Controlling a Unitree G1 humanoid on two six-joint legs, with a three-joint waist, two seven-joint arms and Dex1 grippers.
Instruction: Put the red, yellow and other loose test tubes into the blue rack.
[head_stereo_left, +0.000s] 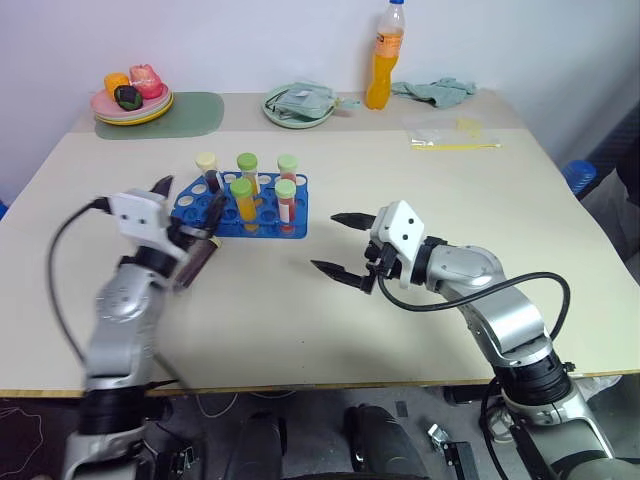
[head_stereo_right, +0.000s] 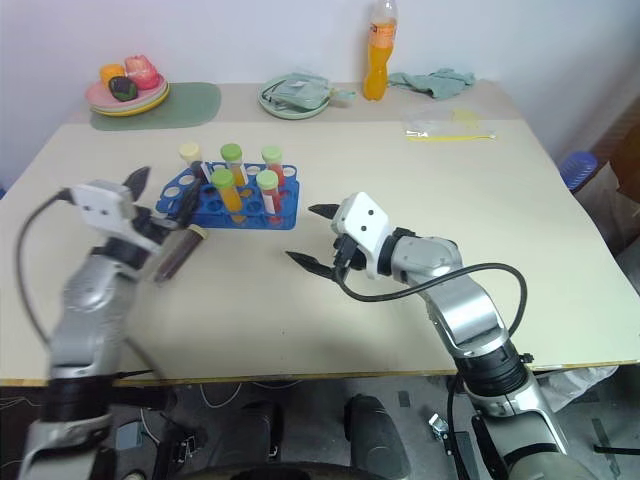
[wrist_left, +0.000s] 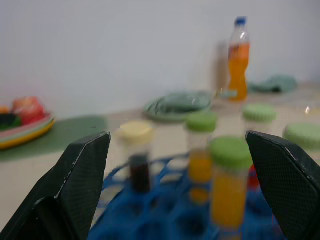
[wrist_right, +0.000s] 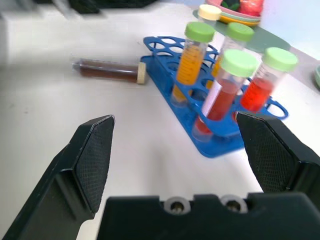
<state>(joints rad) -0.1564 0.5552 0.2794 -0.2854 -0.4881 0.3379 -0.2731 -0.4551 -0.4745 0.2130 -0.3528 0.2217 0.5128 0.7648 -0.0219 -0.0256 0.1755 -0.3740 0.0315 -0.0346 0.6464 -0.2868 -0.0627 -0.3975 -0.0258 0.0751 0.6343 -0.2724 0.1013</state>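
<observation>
Left gripper (head_stereo_left: 187, 200) — fingers spread wide, nothing between them; it hangs just short of the near-left end of the blue rack (head_stereo_left: 243, 208). A dark brown tube (wrist_right: 107, 70) with a cream cap lies flat on the table (head_stereo_left: 420, 210), just under and beside this gripper, its cap close to the rack's end. Five capped tubes stand upright in the rack. Right gripper (head_stereo_left: 338, 244) — jaws apart, empty, near the rack's right end and pointing toward it.
</observation>
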